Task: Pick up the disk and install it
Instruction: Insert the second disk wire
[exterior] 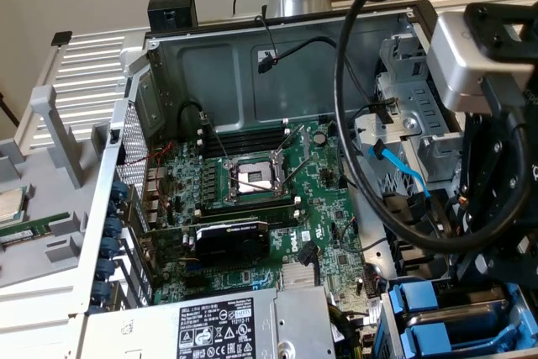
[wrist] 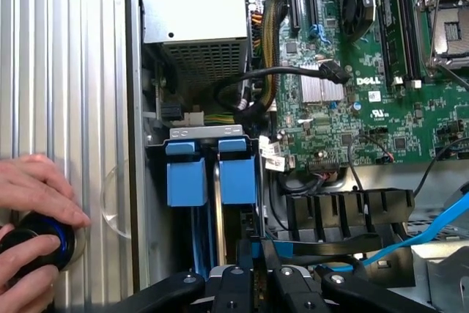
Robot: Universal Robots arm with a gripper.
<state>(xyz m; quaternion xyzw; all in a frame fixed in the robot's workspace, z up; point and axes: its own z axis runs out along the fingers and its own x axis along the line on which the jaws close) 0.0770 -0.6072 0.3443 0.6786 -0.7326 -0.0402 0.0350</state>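
My black gripper (wrist: 258,273) hung over the drive bay of the open desktop computer case (exterior: 277,65), its fingers drawn close together beside the thin upper edge of the blue-railed, silver-grey metal disk (wrist: 220,203). The disk stood on edge in the bay, between the two blue plastic rail tabs (wrist: 186,181) under the bay's grey metal bracket (wrist: 207,133). Beside the bay, toward the green Dell motherboard (wrist: 366,86), a black plastic cable guide (wrist: 344,207) sat in the case, and a light-blue data cable (wrist: 432,229) ran across near my fingers. On the far side of the bay from the motherboard, a person's hand (wrist: 33,218) rested on a round black-and-blue knob (wrist: 37,247) set on the ribbed aluminium counter (wrist: 66,71). In the exterior view, my arm's silver wrist housing (exterior: 475,56) and looping black cable (exterior: 353,124) stood above the bay at that view's right, and the empty processor socket (exterior: 252,176) lay mid-board.
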